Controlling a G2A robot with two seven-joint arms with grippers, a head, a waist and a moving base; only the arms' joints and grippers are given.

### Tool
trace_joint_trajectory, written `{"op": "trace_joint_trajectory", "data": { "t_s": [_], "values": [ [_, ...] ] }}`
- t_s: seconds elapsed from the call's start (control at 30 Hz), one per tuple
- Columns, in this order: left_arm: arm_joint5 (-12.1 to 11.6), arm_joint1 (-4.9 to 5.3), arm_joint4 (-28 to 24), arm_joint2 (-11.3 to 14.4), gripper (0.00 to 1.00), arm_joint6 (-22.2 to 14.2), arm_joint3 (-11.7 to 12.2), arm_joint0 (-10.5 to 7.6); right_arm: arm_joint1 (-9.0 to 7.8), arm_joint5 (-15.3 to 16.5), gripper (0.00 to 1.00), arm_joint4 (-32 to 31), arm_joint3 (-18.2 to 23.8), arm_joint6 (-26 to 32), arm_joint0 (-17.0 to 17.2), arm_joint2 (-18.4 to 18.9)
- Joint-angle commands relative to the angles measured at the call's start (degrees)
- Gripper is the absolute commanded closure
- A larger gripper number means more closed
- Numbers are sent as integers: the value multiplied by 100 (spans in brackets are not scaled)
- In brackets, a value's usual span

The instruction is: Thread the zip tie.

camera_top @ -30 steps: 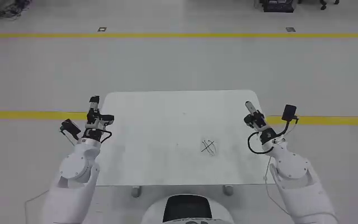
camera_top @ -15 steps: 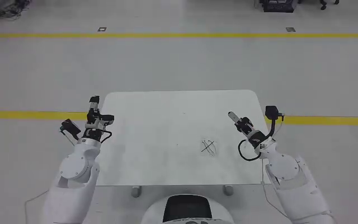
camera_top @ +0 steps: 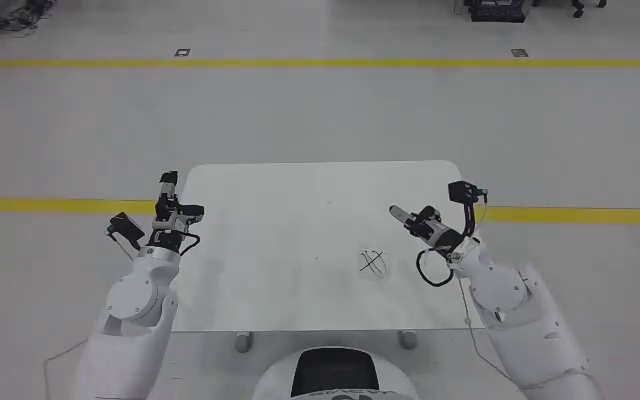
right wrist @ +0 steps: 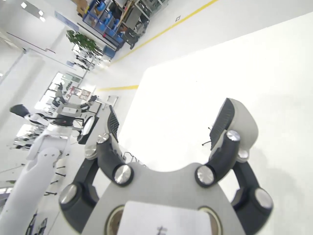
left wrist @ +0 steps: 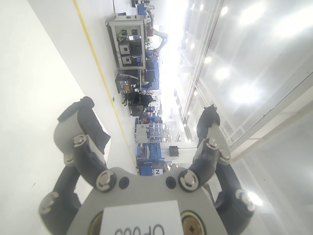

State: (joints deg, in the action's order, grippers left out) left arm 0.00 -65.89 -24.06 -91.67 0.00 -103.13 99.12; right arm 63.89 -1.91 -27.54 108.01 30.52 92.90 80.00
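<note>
Found right end effector (right wrist: pixel 168 123) released, jaws spread wide with nothing between them, poised over the worktop (camera_top: pixel 290 215) toward its 3 o'clock side. Found left end effector (left wrist: pixel 146 116) likewise released and empty, out at the 9 o'clock edge. Spotted the zip tie (camera_top: pixel 373 262) lying as a thin black tangle on the worktop around 5 o'clock from centre — near the right end effector, at roughly its 7 o'clock, not touching it. Judged the pickup the weak point: so thin and flat against the surface, could easily slip out of a closing grip or be skidded sideways by a low approach. Feared too a grasp across both crossed strands — would leave tail and head pinned together, nothing free to thread.
</note>
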Motion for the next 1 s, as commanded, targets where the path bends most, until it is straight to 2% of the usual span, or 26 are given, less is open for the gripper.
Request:
{"op": "trace_joint_trajectory", "data": {
  "t_s": [0.0, 0.13, 0.17, 0.63, 0.7, 0.8, 0.97],
  "values": [
    [0, 0, 0, 0, 0, 0, 0, 0, -4, -69, 0, -181, -33, 300, -173, -111],
    [0, 0, 0, 0, 0, 0, 0, 0, -6, -197, 0, -625, -221, 848, -541, -420],
    [0, 0, 0, 0, 0, 0, 0, 0, -3, -342, 0, -849, -276, 869, -637, -487],
    [0, 0, 0, 0, 0, 0, 0, 0, -6, -279, 0, -923, -223, 891, -652, -517],
    [0, 0, 0, 0, 0, 0, 0, 0, -24, -191, 0, -1374, -124, 1016, -699, -631],
    [0, 0, 0, 0, 0, 0, 0, 0, -25, -192, 0, -1728, -84, 1335, -851, -835],
    [0, 0, 0, 0, 0, 0, 0, 0, 22, -301, 0, -2379, -391, 2072, -1384, -1410]
  ]
}}
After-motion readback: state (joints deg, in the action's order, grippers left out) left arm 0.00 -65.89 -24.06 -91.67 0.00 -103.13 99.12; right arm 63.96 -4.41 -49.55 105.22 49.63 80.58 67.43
